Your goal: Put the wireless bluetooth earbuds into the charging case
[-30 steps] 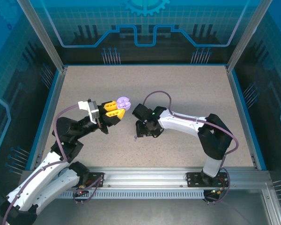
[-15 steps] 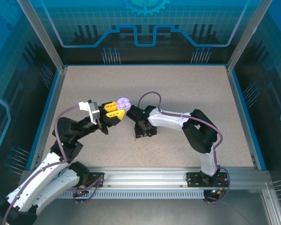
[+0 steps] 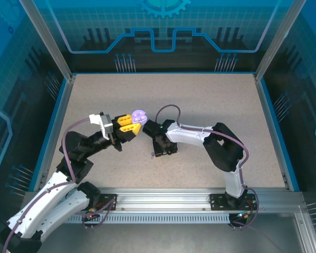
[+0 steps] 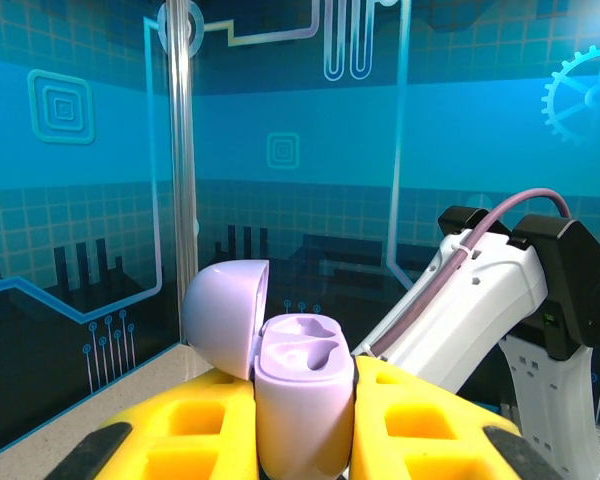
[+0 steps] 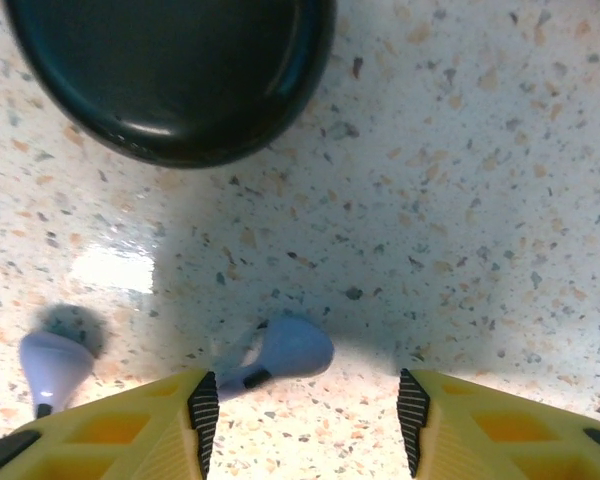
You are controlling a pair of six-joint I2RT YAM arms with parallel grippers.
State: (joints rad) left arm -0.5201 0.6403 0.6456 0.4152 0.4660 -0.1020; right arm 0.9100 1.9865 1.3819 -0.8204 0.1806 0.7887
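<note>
From above: my left pincer [image 3: 130, 124] is up off the table [image 3: 210, 105], clamped on the lavender charging case [image 3: 139, 114] with its lid flipped open; my right pincer [image 3: 159, 152] points straight down at the tabletop just to the right of it; can't read its jaws from up here.

Left wrist cam: the case [image 4: 302, 400] sits upright, squeezed between my yellow fingers [image 4: 195, 430]; the lid [image 4: 225, 315] hangs open on the left; the two moulded wells on top are in plain view; my white right arm [image 4: 480, 290] is off to the right behind it.

Right wrist cam: right pincer [image 5: 305, 420] has its jaws apart, gripping nothing; one lavender earbud [image 5: 285, 352] lies on the table between them, tucked close to the pad on the picture's left, well clear of the other pad; a second lavender earbud [image 5: 52, 365] lies outside the jaws, further left; a black round part of my own arm shows at the top of the view, apart from both buds.
</note>
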